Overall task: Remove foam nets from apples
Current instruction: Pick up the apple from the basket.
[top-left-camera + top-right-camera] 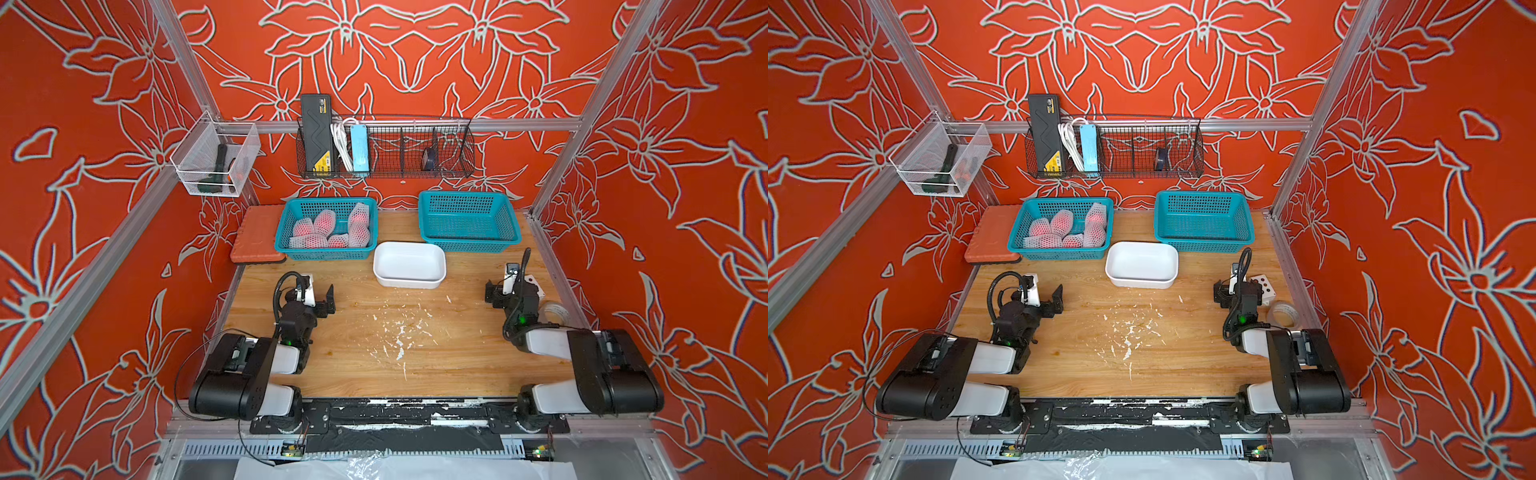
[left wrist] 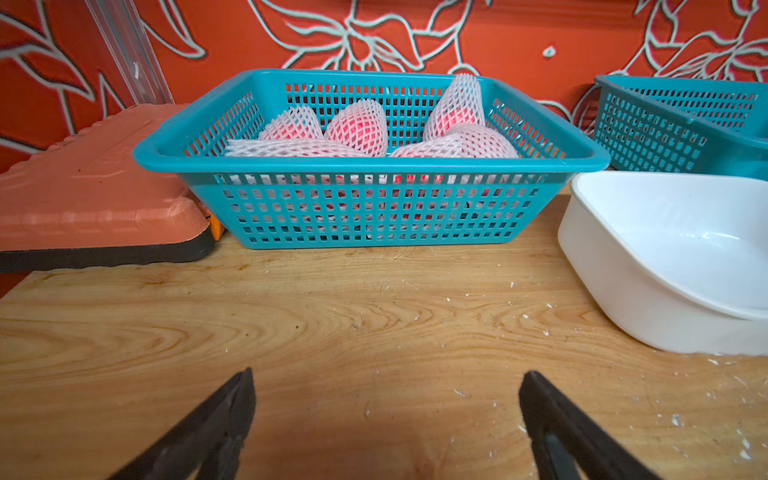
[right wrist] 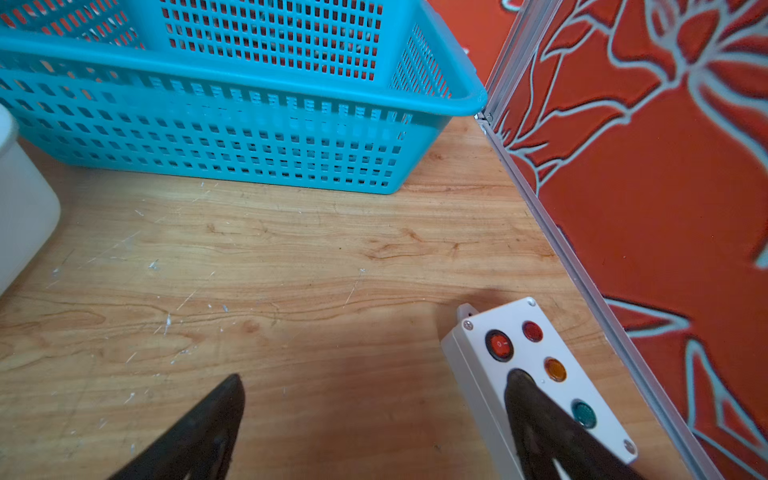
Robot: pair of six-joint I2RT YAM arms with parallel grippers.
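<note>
"Orange walls with pale flower outlines, and a light wooden table point(image 1: 457, 365) with clear grain. How far is the job?"

"As far as I can see, at the very beginning. All the apples point(image 2: 359, 129) are in the left basket point(image 1: 328, 254) at the far side of the table, and all of them wear their foam nets point(image 2: 457, 104). I count about six, but they lie on one another, so I am not sure. The right basket point(image 1: 469, 246) is empty. The white tub point(image 1: 409, 284), just in front of the gap between the baskets, is empty too."

"And your hands?"

"Both are spread wide and hold nothing. My left gripper point(image 2: 386, 376) hovers over bare wood and faces the full basket. My right gripper point(image 3: 376, 376) is near the right edge of the table. One of its fingers stands over a white button box point(image 3: 517, 318), and I cannot tell if it touches."

"What are the materials like?"

"The nets are soft white foam mesh with diamond holes. They are tube-shaped and longer than the fruit, so the ends stick out. The skin shows pinkish-red through them. The baskets are teal hard plastic with slotted walls, and the tub is smooth and glossy with round corners. Small foam crumbs point(image 1: 399, 340) lie in the middle of the table. I judge the mesh will stretch and slide off, but it may shed small pieces."
</note>
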